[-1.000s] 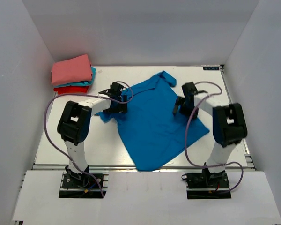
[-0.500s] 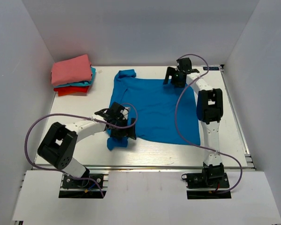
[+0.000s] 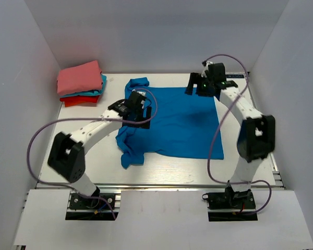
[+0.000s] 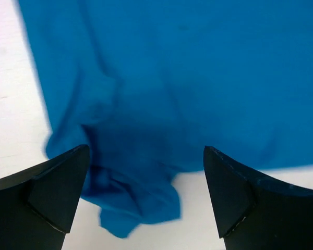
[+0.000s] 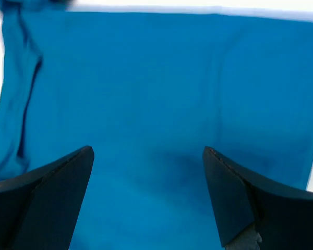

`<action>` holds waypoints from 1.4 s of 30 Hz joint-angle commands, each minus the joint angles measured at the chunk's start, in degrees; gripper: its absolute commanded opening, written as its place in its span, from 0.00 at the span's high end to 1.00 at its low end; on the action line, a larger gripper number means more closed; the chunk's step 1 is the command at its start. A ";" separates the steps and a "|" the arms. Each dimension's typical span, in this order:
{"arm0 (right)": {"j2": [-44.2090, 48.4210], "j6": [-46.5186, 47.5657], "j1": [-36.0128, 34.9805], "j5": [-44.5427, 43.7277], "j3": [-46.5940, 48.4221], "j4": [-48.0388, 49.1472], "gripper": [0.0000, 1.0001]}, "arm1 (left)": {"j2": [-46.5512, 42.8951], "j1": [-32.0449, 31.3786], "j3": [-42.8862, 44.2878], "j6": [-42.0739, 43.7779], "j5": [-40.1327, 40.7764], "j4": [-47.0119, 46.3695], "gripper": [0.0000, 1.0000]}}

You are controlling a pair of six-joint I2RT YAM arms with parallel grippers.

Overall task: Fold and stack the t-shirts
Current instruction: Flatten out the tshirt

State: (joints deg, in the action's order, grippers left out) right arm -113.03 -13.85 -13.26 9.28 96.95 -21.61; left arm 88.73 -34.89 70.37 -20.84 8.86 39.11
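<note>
The royal-blue t-shirt [image 3: 175, 120] lies mostly flat on the white table, its left side bunched and one sleeve crumpled at the front left [image 3: 131, 155]. It fills the left wrist view [image 4: 188, 78] and the right wrist view [image 5: 161, 104]. My left gripper [image 3: 138, 109] is open and empty above the shirt's left part. My right gripper [image 3: 197, 87] is open and empty above the shirt's far right edge. A folded pile sits at the far left: salmon-pink shirt [image 3: 79, 77] on top, teal [image 3: 88, 94] and red [image 3: 81, 100] under it.
White walls enclose the table [image 3: 83, 161] on three sides. The table's metal front edge [image 3: 161, 183] runs near the arm bases. Purple cables loop from both arms over the table's sides.
My left gripper has risen from the shirt's front-left corner, leaving the sleeve crumpled. My right gripper has risen and moved toward the far edge.
</note>
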 commanded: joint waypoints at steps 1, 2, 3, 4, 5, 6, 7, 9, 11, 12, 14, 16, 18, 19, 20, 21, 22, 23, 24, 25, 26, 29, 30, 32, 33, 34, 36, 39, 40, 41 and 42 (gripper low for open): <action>13.82 -2.32 -1.25 -3.56 -17.60 1.12 0.10 | 6.26 0.44 4.76 0.26 13.02 5.71 0.00; 15.89 -4.41 -1.42 -4.78 -20.63 2.78 0.10 | 7.59 0.44 5.56 0.80 14.07 5.71 0.00; 19.48 -5.30 -1.25 -5.49 -26.57 3.14 0.10 | 9.69 0.44 6.96 0.80 14.08 5.71 0.00; 20.91 -5.66 -1.25 -6.46 -28.81 3.15 0.10 | 10.67 0.44 7.58 0.80 14.60 6.49 0.00; 23.97 -7.23 -1.25 -7.86 -33.96 2.54 0.10 | 11.20 0.44 7.59 1.58 14.60 5.89 0.00; 24.70 -7.68 -1.25 -8.65 -35.32 2.45 0.10 | 11.20 0.96 6.98 1.59 14.60 5.89 0.00; 25.31 -8.03 -1.33 -8.49 -36.38 2.27 0.10 | 11.99 0.97 6.98 1.59 15.21 5.10 0.00; 27.34 -9.18 -1.33 -6.29 -41.74 3.76 0.10 | 13.48 0.97 6.45 1.59 15.22 4.57 0.00; 28.82 -9.88 -1.25 -5.15 -46.64 4.73 0.10 | 15.15 0.97 6.45 1.59 15.75 3.69 0.00; 29.09 -10.32 -1.25 -4.80 -47.63 5.51 0.10 | 15.77 0.97 6.45 0.98 16.70 3.69 0.00; 29.80 -11.02 -1.33 -4.45 -50.44 5.61 0.10 | 17.34 1.66 7.23 -1.47 18.65 3.69 0.02; 29.98 -10.85 -1.25 -4.01 -52.29 6.13 0.10 | 18.49 2.19 7.76 -2.19 19.17 3.69 0.03; 29.45 -10.85 -1.24 -3.83 -53.35 6.57 0.10 | 19.37 2.20 7.77 -2.19 18.65 2.38 0.05; 29.28 -10.94 -1.07 -3.74 -53.44 6.58 0.10 | 19.90 2.72 7.77 -2.19 17.25 1.15 0.05; 28.93 -11.03 -1.16 -3.74 -53.53 6.66 0.10 | 20.69 2.73 7.77 -2.19 17.24 1.14 0.06; 28.23 -10.94 -1.33 -3.57 -53.44 6.58 0.10 | 21.22 3.25 7.77 -2.19 16.72 0.62 0.06; 28.04 -10.85 -1.25 -3.30 -53.53 6.92 0.10 | 22.01 3.25 8.29 -2.19 16.71 0.61 0.08; 27.78 -10.76 -1.07 -3.30 -53.44 6.93 0.10 | 22.01 3.25 8.29 -2.19 16.71 0.61 0.10; 27.08 -10.85 -1.16 -3.39 -53.53 7.10 0.10 | 22.54 3.25 8.29 -2.19 17.41 0.61 0.10; 26.99 -10.68 -1.16 -3.39 -53.44 6.93 0.10 | 22.54 3.25 8.29 -2.88 17.42 0.61 0.15; 26.73 -10.76 -1.07 -3.48 -53.61 7.01 0.10 | 23.06 3.86 8.29 -2.89 18.11 0.61 0.18; 26.55 -10.85 -0.98 -4.26 -54.14 7.02 0.10 | 23.07 3.87 8.29 -4.03 18.64 1.66 0.27; 26.64 -11.02 -1.07 -4.44 -54.23 6.75 0.10 | 22.37 4.48 8.29 -4.03 18.65 1.67 0.30; 26.81 -11.20 -1.07 -5.67 -54.67 6.49 0.10 | 21.67 5.01 7.68 -4.56 18.65 1.67 0.43; 26.64 -11.38 -0.98 -6.11 -54.85 6.84 0.10 | 21.66 5.01 7.68 -5.26 19.26 1.67 0.50; 26.81 -11.99 -0.98 -6.64 -54.93 5.71 0.10 | 20.97 5.71 7.68 -6.22 19.78 2.45 0.56; 26.64 -12.86 -0.89 -8.48 -54.76 5.00 0.10 | 20.26 5.71 7.68 -6.93 21.45 3.78 0.73; 26.37 -14.54 -0.72 -8.93 -54.50 3.59 0.10 | 18.33 7.12 7.68 -7.46 22.16 5.18 0.93; 26.20 -14.80 -0.72 -10.93 -54.50 3.41 0.10 | 18.32 7.99 7.16 -7.46 22.86 5.18 0.97; 26.02 -15.07 -0.63 -11.12 -54.23 2.89 0.10 | 17.63 9.04 7.15 -7.46 24.08 5.79 0.97; 25.85 -15.07 -0.63 -11.04 -54.14 2.71 0.10 | 17.01 9.58 7.15 -7.46 24.10 5.80 1.00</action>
State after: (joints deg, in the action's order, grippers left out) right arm -85.34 -27.70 -14.59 2.66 43.72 -15.20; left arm 111.13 -27.57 77.36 -27.24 29.19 43.42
